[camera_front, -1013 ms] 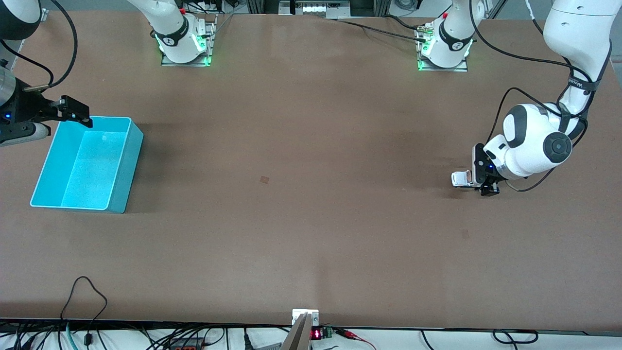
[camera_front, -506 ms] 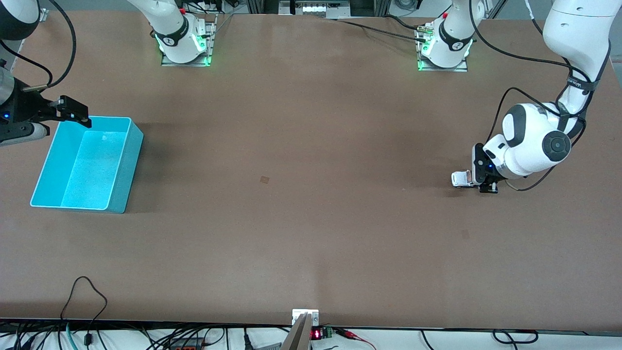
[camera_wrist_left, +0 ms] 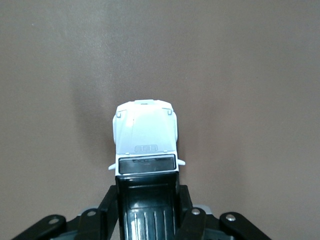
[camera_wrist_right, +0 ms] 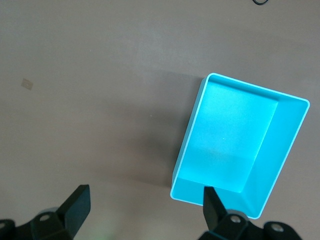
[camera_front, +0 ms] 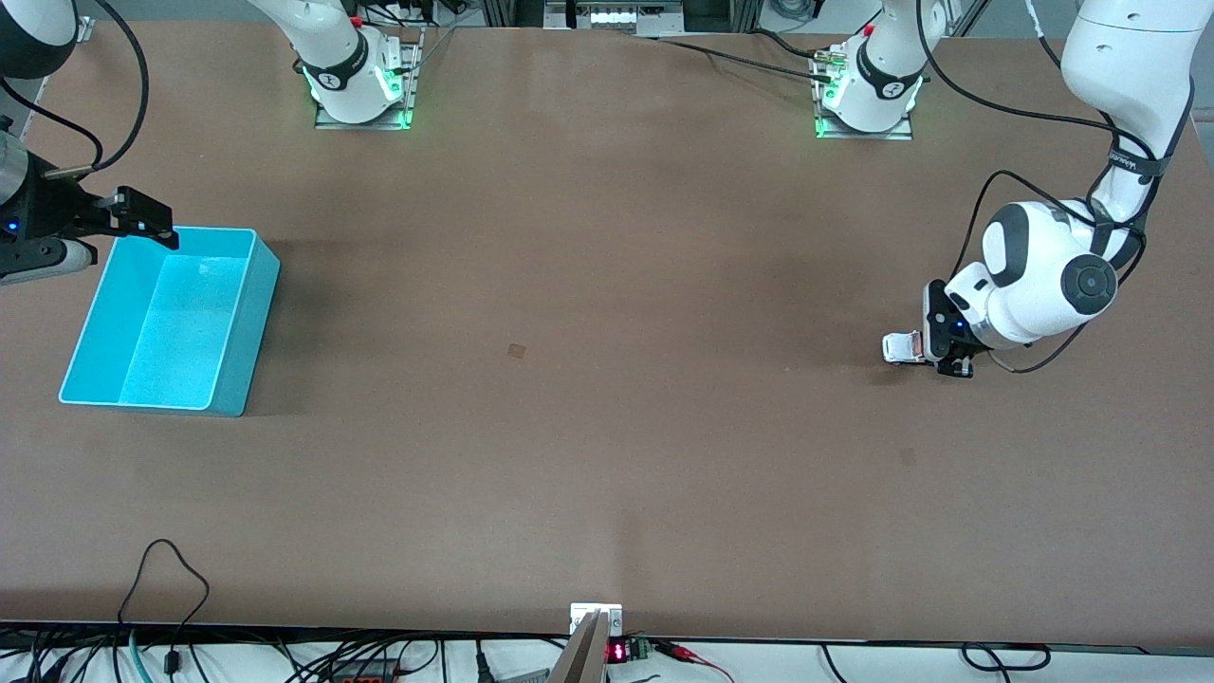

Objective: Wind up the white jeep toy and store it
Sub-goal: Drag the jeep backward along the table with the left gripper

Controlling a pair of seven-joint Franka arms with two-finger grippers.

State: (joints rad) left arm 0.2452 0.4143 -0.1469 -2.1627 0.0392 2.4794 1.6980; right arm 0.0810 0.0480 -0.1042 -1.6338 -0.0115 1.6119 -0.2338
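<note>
Brown tabletop (camera_front: pixel 607 455) fills the front view, its lower half bare. At the right of the frame, about mid-height, the white jeep toy (camera_front: pixel 896 346) sits on the table at the left arm's end, with the left gripper (camera_front: pixel 939 349) low on it. In the left wrist view the two black fingers (camera_wrist_left: pixel 111 210) press against the sides of the jeep's black rear section, clamped on it, while the white hood (camera_wrist_left: pixel 145 132) points up the frame away from the gripper.

At the left of the front view, slightly higher in the frame, an open cyan bin (camera_front: pixel 256 313) stands at the right arm's end, well apart from the jeep. The right gripper (camera_front: pixel 142 216) hangs over the bin's upper left corner; this arm waits. In the right wrist view its fingers (camera_wrist_right: pixel 76 206) stand wide apart at the bottom of the frame, holding nothing, with the cyan bin (camera_wrist_right: pixel 287 150) at centre right.
</note>
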